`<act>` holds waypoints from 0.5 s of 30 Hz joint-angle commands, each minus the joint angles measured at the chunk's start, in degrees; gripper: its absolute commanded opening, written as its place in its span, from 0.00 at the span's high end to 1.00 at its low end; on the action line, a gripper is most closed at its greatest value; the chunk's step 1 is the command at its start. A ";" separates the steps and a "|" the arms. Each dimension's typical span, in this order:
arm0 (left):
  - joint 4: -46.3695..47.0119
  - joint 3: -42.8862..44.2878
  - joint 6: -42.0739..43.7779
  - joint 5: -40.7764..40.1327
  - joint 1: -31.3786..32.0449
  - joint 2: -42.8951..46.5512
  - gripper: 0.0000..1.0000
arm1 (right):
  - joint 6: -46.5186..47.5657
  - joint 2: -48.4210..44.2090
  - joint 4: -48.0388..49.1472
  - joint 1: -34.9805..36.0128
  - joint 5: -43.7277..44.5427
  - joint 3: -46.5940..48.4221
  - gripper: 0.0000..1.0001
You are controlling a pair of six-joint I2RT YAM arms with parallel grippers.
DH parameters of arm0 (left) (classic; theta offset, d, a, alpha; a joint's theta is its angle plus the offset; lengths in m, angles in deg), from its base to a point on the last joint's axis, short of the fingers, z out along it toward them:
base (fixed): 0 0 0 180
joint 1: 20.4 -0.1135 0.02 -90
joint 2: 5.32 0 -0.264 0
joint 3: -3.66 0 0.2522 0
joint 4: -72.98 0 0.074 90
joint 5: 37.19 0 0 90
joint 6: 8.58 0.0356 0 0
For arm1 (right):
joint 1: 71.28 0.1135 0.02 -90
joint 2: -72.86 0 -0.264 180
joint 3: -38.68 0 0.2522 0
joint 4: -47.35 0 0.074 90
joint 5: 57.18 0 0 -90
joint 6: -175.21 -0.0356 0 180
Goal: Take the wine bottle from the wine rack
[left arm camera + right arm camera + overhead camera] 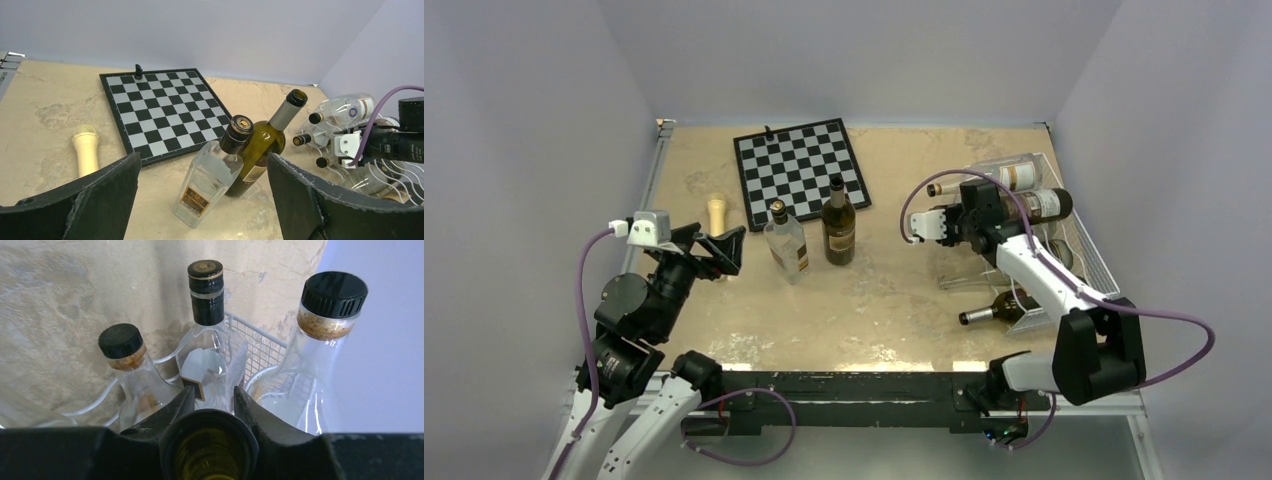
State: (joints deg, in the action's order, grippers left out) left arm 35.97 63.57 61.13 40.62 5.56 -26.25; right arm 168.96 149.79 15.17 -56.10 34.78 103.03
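The right pincer (213, 396) grips the open mouth of the wine bottle (208, 456), which lies in the white wire wine rack (1094, 255) on the bench's (894, 300) right; the left pincer (202, 161) gapes wide, holding nothing.

**Plain walls around a marbled table**

A beige, marble-patterned table (884, 300) fills the space. Pale lilac-grey walls close it on three sides: left wall (524, 150), back wall (854, 50), right wall (1184, 150). A metal rail (654, 165) edges the table's left side. The light is soft and even.
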 commanded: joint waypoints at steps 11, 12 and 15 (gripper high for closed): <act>1.67 0.16 1.57 -1.43 0.24 0.35 0.00 | -4.98 -6.09 -8.25 3.95 3.16 4.80 1.00; 1.83 -0.01 1.50 -1.33 0.24 0.58 0.00 | -5.66 -6.68 -9.62 4.19 3.19 5.35 1.00; 1.97 0.02 1.25 -0.28 0.19 0.10 0.00 | -6.86 -8.60 -10.54 4.73 3.85 4.77 1.00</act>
State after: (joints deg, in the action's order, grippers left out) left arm 35.95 63.57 61.52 40.25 5.56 -26.22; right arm 164.74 145.74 7.76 -52.10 35.39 104.65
